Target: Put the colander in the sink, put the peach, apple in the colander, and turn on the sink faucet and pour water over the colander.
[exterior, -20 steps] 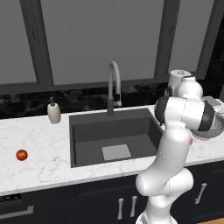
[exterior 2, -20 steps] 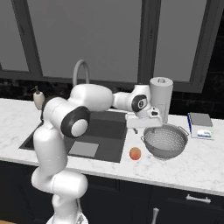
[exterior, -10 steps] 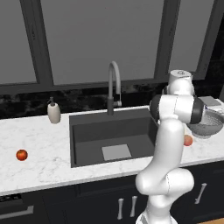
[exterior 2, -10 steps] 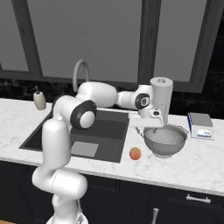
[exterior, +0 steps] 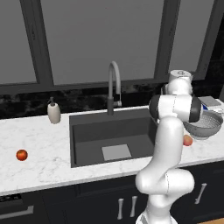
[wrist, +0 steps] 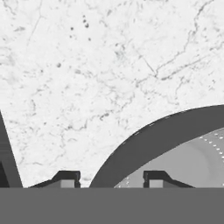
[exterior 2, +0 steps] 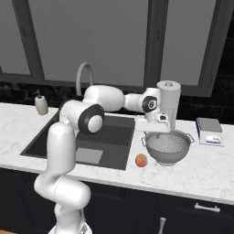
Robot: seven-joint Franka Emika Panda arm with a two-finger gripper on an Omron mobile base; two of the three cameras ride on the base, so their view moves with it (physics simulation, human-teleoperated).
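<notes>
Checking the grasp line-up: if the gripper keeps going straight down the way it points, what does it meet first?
Most likely the near rim of the colander: the gripper straddles that rim, with marble counter just outside. Depth is unclear.

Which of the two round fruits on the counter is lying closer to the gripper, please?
The peach, the paler orange one right of the sink, beside the colander that the gripper hovers over. The redder apple sits far across the basin.
</notes>
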